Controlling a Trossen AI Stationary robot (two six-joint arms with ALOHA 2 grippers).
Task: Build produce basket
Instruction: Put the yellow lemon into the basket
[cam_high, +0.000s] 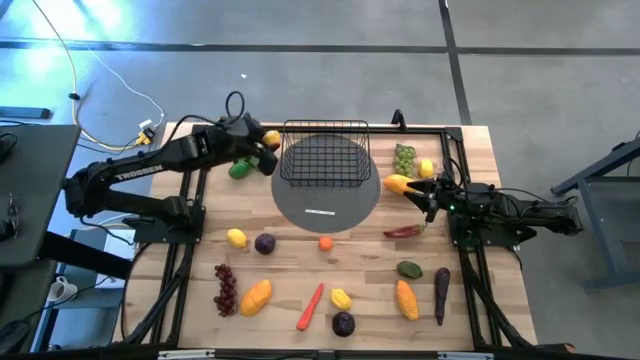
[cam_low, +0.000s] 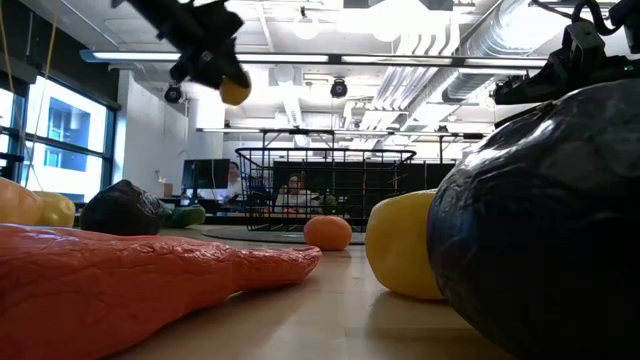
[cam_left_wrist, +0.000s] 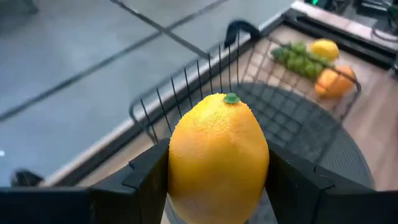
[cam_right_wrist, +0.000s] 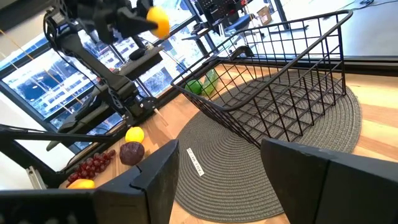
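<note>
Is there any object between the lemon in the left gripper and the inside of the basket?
Nothing visible blocks it. The left gripper holds the lemon raised beside the basket, near its left wall. The basket's top is open and it looks empty; only that wire wall lies between them.

left arm is stretched out across the table's far left corner, wrist raised well off the wood, its gripper (cam_high: 266, 143) up in the air with both fingers (cam_left_wrist: 149, 171) pressed against the sides of a lemon (cam_left_wrist: 218, 158). right arm comes in from the right edge, reaching toward the middle, gripper (cam_high: 424, 192) raised above the tabletop with its fingers (cam_right_wrist: 161, 177) spread apart and nothing between them.
</note>
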